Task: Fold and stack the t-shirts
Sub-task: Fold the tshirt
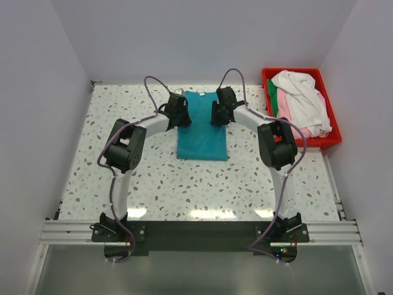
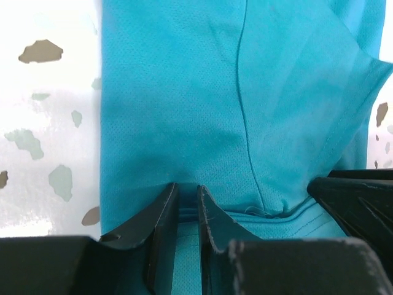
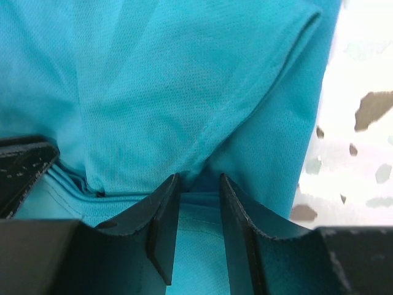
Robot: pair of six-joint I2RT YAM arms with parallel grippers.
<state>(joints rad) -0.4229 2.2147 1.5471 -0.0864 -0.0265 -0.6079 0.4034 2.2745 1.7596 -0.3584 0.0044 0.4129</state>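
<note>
The teal t-shirt point(image 1: 202, 138) lies folded into a narrow rectangle at the far middle of the table. My left gripper point(image 1: 182, 114) is on its far left edge and my right gripper point(image 1: 216, 114) is on its far right edge. In the left wrist view the gripper point(image 2: 188, 186) has a narrow gap with layers of teal cloth point(image 2: 184, 92) beneath it. In the right wrist view the gripper point(image 3: 200, 177) has a wider gap, with a thick fold of teal cloth point(image 3: 184, 80) between the fingers. More t-shirts, a white one point(image 1: 304, 98), a pink one point(image 1: 284, 106) and a dark green one point(image 1: 272, 92), lie in a bin.
The red plastic bin point(image 1: 301, 71) stands at the far right corner of the speckled table point(image 1: 123, 178). White walls close in the left, back and right sides. The arm bases sit on a rail at the near edge.
</note>
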